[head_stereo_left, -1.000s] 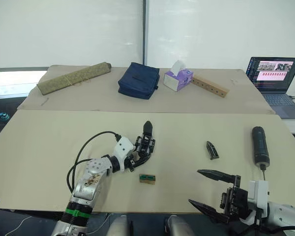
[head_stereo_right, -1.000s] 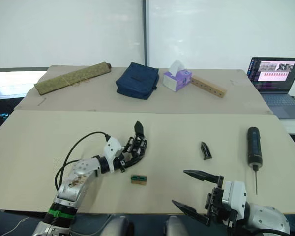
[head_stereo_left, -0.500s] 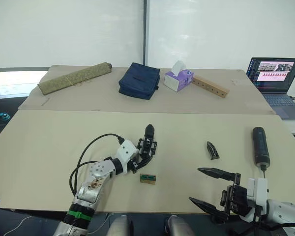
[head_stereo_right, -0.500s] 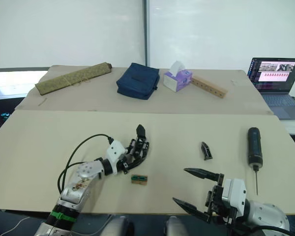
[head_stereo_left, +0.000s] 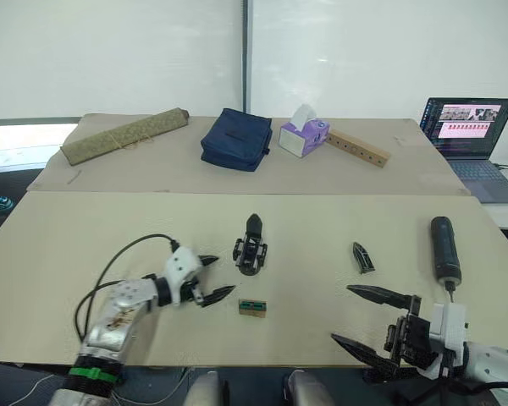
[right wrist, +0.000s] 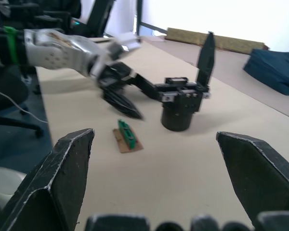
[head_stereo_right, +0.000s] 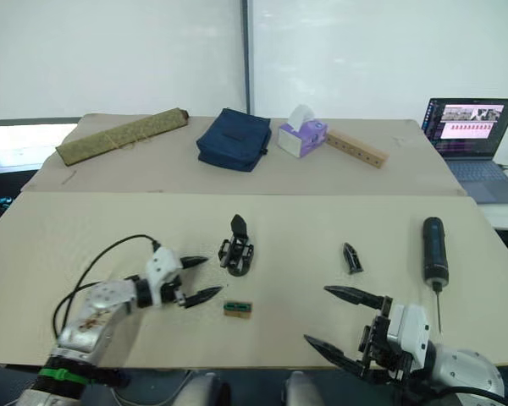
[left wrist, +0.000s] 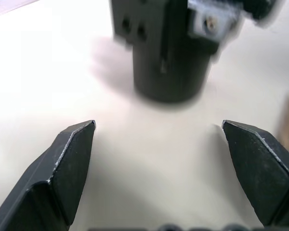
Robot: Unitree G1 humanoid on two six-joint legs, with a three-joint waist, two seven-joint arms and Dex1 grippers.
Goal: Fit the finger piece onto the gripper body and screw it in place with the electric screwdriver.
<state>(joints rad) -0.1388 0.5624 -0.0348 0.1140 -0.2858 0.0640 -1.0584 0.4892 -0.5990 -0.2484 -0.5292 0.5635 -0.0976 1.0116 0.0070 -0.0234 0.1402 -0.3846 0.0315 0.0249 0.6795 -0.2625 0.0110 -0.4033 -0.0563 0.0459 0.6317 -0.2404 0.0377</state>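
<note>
Now the left gripper (head_stereo_left: 207,277) is drawing back from the gripper body (head_stereo_left: 252,247), fingers spread wide and empty; half a second ago it was around the body. The body is standing upright alone near the middle of the tabletop (head_stereo_left: 59,245), so it seems placed for assembly. The right gripper (head_stereo_left: 374,323) is hovering wide and empty at the near right edge. The finger piece (head_stereo_left: 362,257) is lying untouched, with the electric screwdriver (head_stereo_left: 444,250) towards the right edge. A small tan-and-green block (head_stereo_left: 252,308) is resting just beside the body, blocking nothing.
</note>
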